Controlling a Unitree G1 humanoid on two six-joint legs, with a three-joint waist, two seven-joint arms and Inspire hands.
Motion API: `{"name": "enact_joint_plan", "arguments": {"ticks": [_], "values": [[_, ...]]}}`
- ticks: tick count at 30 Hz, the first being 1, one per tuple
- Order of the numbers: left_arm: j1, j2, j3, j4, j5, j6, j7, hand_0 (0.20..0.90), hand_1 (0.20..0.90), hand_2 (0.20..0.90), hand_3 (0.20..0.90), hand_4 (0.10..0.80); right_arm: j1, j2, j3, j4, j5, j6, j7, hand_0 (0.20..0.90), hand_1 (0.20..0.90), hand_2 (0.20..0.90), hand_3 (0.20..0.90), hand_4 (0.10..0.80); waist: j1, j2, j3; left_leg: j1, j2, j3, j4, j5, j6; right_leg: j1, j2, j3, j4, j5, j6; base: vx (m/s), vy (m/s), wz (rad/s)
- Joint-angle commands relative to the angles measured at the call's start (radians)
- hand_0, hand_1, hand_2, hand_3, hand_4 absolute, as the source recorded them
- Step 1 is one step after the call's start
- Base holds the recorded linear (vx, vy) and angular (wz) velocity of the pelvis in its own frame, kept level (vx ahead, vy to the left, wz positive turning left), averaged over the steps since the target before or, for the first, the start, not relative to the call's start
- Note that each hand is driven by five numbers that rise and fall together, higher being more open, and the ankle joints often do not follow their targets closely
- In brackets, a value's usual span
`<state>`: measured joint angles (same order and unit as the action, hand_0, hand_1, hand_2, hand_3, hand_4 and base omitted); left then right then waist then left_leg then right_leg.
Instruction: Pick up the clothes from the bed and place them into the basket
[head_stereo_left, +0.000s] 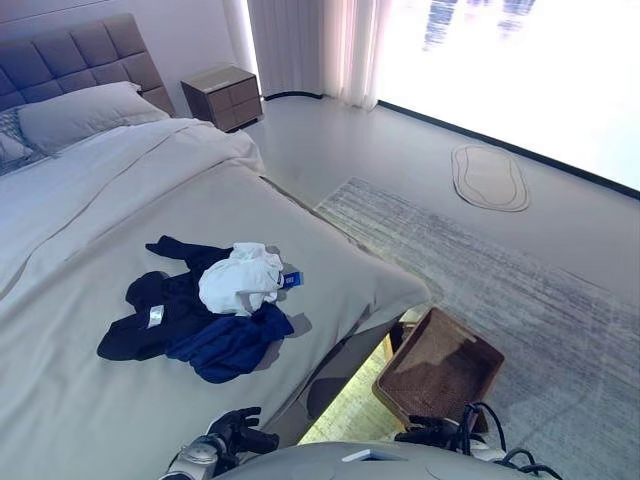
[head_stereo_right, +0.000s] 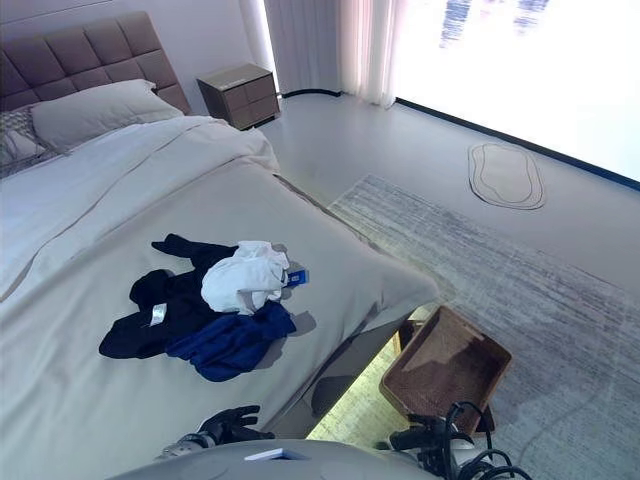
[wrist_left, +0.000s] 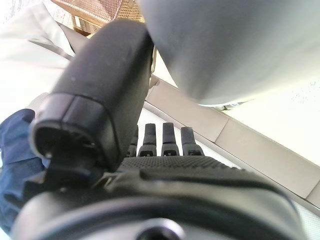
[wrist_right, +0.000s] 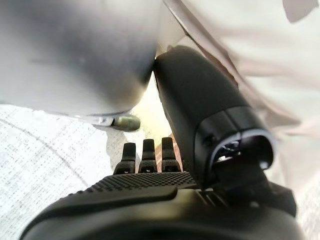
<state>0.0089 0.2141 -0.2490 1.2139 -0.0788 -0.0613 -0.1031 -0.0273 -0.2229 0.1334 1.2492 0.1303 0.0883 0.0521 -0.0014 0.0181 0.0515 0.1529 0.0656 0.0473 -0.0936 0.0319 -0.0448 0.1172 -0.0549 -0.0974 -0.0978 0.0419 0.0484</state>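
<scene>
A pile of clothes lies on the bed near its foot edge: a white garment on top, a black one to its left and a dark blue one in front. A brown woven basket stands on the floor beside the bed's foot corner. My left hand hangs low by the bed's edge, near the blue garment, fingers straight and empty. My right hand hangs low just in front of the basket, fingers straight and empty.
A grey rug covers the floor right of the bed. A small oval mat lies by the bright window. A nightstand stands by the headboard, and a pillow lies at the head of the bed.
</scene>
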Motion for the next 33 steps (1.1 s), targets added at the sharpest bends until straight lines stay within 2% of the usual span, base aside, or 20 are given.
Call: {"name": "enact_joint_plan", "arguments": {"ticks": [1,5,7,9,12,17,21,25,28,33], "values": [[-0.047,-0.002,-0.023,0.074,0.020,-0.012,0.000,0.900,0.900,0.900,0.900,0.800,-0.007,0.017,0.007,0.066,0.024,0.008,-0.043,0.900,0.900,0.900,0.900,0.800,0.014,-0.040,0.049,0.018,-0.071,-0.029,0.012,-0.075,0.062,0.019,-0.014,-0.006,0.073,-0.049,0.016,0.039,0.010,0.00],[-0.045,0.003,-0.022,0.069,0.025,-0.012,-0.009,0.900,0.900,0.900,0.900,0.800,-0.020,-0.001,-0.027,0.092,-0.014,0.072,-0.177,0.900,0.900,0.900,0.900,0.800,0.032,-0.044,0.049,0.019,-0.071,-0.033,0.015,-0.077,0.062,0.026,-0.020,-0.026,0.076,-0.051,0.018,0.063,0.005,0.03],[-0.050,0.009,-0.029,0.069,0.029,-0.017,-0.009,0.900,0.900,0.900,0.900,0.800,-0.052,-0.039,-0.025,0.098,-0.174,0.095,-0.266,0.900,0.900,0.900,0.900,0.800,0.053,-0.052,0.056,0.018,-0.071,-0.043,0.021,-0.079,0.062,0.031,-0.024,-0.038,0.080,-0.052,0.020,0.073,-0.026,0.13],[-0.055,0.020,-0.048,0.066,0.046,-0.024,-0.010,0.900,0.900,0.900,0.900,0.800,-0.101,-0.083,0.029,0.085,-0.302,0.093,-0.323,0.900,0.900,0.900,0.900,0.800,0.081,-0.065,0.068,0.015,-0.070,-0.055,0.027,-0.081,0.062,0.034,-0.028,-0.052,0.083,-0.050,0.021,0.057,-0.040,0.14],[-0.053,0.029,-0.076,0.067,0.065,-0.041,-0.002,0.900,0.900,0.900,0.900,0.800,-0.186,-0.129,0.068,0.029,-0.262,0.065,-0.351,0.900,0.900,0.900,0.900,0.800,0.122,-0.081,0.083,0.000,-0.073,-0.081,0.038,-0.084,0.063,0.031,-0.033,-0.066,0.082,-0.046,0.019,0.041,-0.030,0.21],[-0.061,0.056,-0.141,0.036,0.058,-0.045,0.007,0.900,0.900,0.900,0.900,0.800,-0.342,-0.198,0.123,-0.103,-0.240,-0.105,-0.425,0.900,0.900,0.900,0.900,0.800,0.189,-0.103,0.120,-0.073,-0.079,-0.143,0.072,-0.084,0.068,-0.016,-0.035,-0.082,0.092,-0.036,0.018,-0.027,-0.023,0.32],[-0.075,0.074,-0.177,0.006,0.017,-0.039,0.035,0.900,0.900,0.900,0.900,0.800,-0.468,-0.206,0.171,-0.261,-0.199,-0.159,-0.495,0.900,0.900,0.900,0.900,0.800,0.221,-0.118,0.167,-0.126,-0.082,-0.186,0.081,-0.069,0.065,-0.052,-0.032,-0.104,0.099,-0.026,0.016,-0.075,-0.019,0.45],[-0.093,0.087,-0.194,-0.030,-0.027,-0.031,0.054,0.900,0.900,0.900,0.900,0.800,-0.608,-0.209,0.243,-0.469,-0.226,-0.140,-0.560,0.900,0.900,0.900,0.900,0.800,0.247,-0.117,0.225,-0.176,-0.082,-0.221,0.060,-0.033,0.057,-0.093,-0.031,-0.138,0.107,-0.023,0.014,-0.122,0.049,0.39],[-0.107,0.077,-0.198,-0.050,-0.040,-0.023,0.062,0.900,0.900,0.900,0.900,0.800,-0.719,-0.214,0.293,-0.508,-0.302,-0.117,-0.560,0.900,0.900,0.900,0.900,0.800,0.272,-0.110,0.255,-0.211,-0.085,-0.244,0.050,-0.011,0.050,-0.116,-0.038,-0.165,0.118,-0.028,0.012,-0.089,0.125,0.43],[-0.116,0.083,-0.219,-0.074,-0.067,-0.046,0.067,0.900,0.900,0.900,0.900,0.800,-0.899,-0.224,0.385,-0.433,-0.424,-0.071,-0.501,0.900,0.900,0.900,0.900,0.800,0.343,-0.103,0.292,-0.266,-0.099,-0.297,0.078,0.002,0.046,-0.135,-0.070,-0.225,0.165,-0.046,0.016,0.014,0.116,0.40]]}}
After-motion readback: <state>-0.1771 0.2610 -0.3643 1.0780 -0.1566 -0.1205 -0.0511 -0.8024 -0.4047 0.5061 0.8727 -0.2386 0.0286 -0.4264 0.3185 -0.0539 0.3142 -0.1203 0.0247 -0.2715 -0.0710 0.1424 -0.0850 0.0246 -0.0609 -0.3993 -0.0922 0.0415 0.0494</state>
